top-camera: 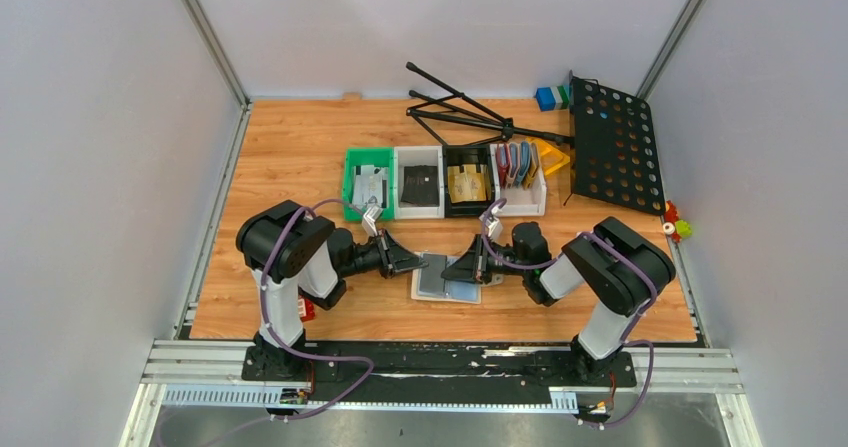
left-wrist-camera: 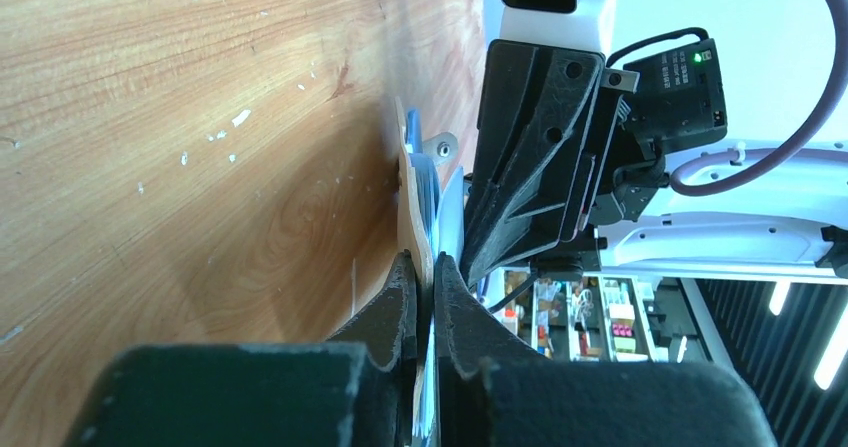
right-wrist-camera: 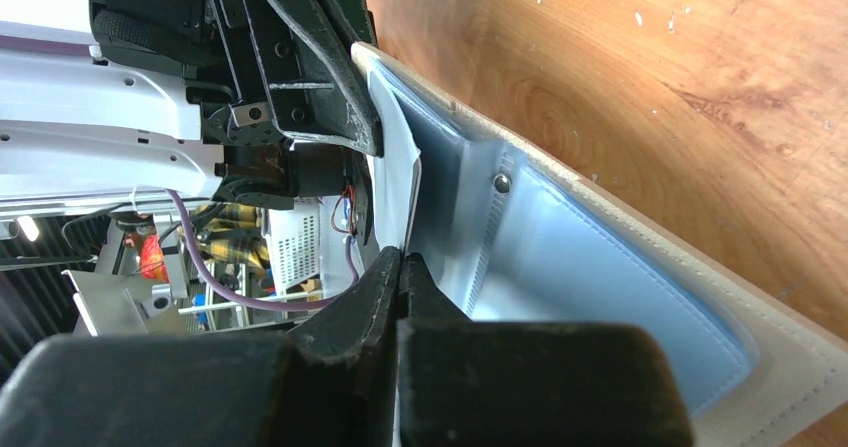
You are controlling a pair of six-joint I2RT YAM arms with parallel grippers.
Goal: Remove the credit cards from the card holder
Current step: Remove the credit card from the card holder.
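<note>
The card holder lies open on the wooden table between my two grippers, pale grey-blue with a beige rim. A dark grey patch on its left half looks like one of the credit cards; neither wrist view shows a card. My left gripper is shut on the holder's left edge, its jaws pinching the beige rim at the left gripper's tips. My right gripper reaches in from the right. The right gripper's tips are shut on a thin pale pocket leaf of the card holder.
A row of bins stands behind the holder: green, white, black and a white one with several upright wallets. A folded black tripod and perforated black plate lie at the back right.
</note>
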